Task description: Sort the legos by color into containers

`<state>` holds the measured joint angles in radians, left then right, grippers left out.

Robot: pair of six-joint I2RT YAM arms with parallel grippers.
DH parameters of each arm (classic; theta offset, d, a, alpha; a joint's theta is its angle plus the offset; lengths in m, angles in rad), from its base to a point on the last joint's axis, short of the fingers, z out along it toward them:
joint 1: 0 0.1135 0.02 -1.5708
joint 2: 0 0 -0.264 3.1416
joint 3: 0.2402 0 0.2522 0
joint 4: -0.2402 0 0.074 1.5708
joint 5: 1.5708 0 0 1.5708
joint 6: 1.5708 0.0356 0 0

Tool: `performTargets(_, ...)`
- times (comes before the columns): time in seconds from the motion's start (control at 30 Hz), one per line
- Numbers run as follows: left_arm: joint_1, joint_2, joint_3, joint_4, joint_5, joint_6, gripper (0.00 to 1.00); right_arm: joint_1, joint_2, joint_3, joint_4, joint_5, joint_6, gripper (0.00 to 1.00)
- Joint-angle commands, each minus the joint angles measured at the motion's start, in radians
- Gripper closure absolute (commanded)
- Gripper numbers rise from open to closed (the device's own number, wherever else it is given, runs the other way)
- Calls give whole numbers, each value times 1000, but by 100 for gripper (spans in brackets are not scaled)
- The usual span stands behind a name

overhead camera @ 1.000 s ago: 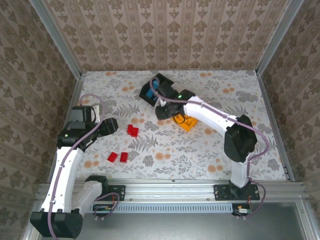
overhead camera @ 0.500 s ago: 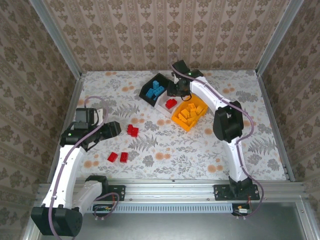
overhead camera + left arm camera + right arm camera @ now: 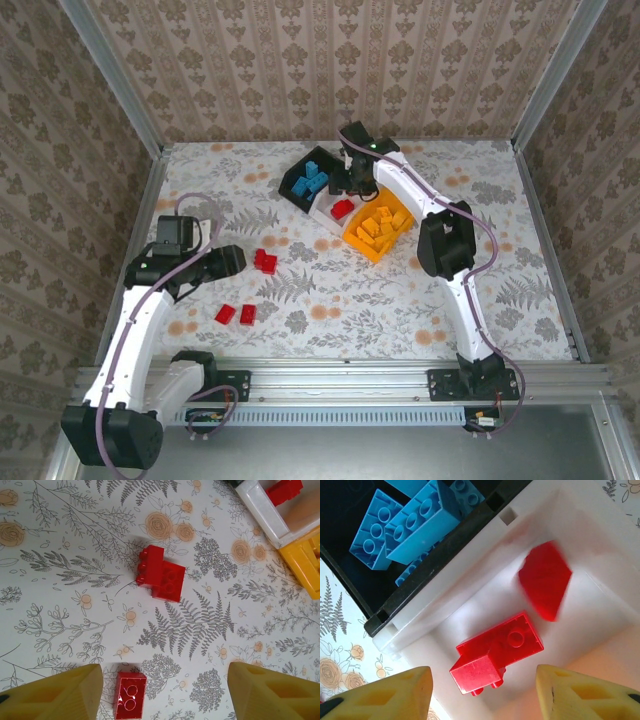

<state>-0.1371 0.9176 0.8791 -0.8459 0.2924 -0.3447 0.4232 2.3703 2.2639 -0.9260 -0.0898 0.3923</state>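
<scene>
Three containers stand in a row at the back: a black bin (image 3: 298, 185) with blue legos (image 3: 405, 525), a white bin (image 3: 325, 214) and an orange bin (image 3: 372, 246) with orange legos (image 3: 380, 224). My right gripper (image 3: 351, 188) hangs open over the white bin (image 3: 435, 617). Below its fingers (image 3: 482, 692) lies a red lego (image 3: 500, 652), and a second red lego (image 3: 545, 580) shows blurred beside it. My left gripper (image 3: 234, 260) is open above the table (image 3: 162, 692). A red lego (image 3: 130, 696) lies by its left finger, and joined red legos (image 3: 161, 575) lie ahead.
One more red lego lies on the flowered cloth near the left arm's base. Patterned walls with metal rails close the table on three sides. A corner of the white bin (image 3: 265, 515) and the orange bin (image 3: 305, 565) show at the left wrist's upper right.
My right arm swung back from in front of the bins to above the white bin and its jaws opened, letting a red lego go into it. My left gripper crept right toward the red legos.
</scene>
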Motion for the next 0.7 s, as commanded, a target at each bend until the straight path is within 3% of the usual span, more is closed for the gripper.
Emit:
performTargets(0.0, -12, 14, -2, -34, 8, 13, 32, 1, -44, -4, -33, 7, -11, 41)
performTargets(0.2, -73, 92, 12, -13, -9, 15, 32, 35, -297, -253, 83, -1, -8, 40)
performTargets(0.43, -205, 338, 77, 44, -105, 32, 33, 52, -666, -736, 245, -37, 51, 39)
performTargets(0.67, -234, 576, 87, 153, -107, 37, 36, 52, -942, -1061, 263, -37, 79, 39)
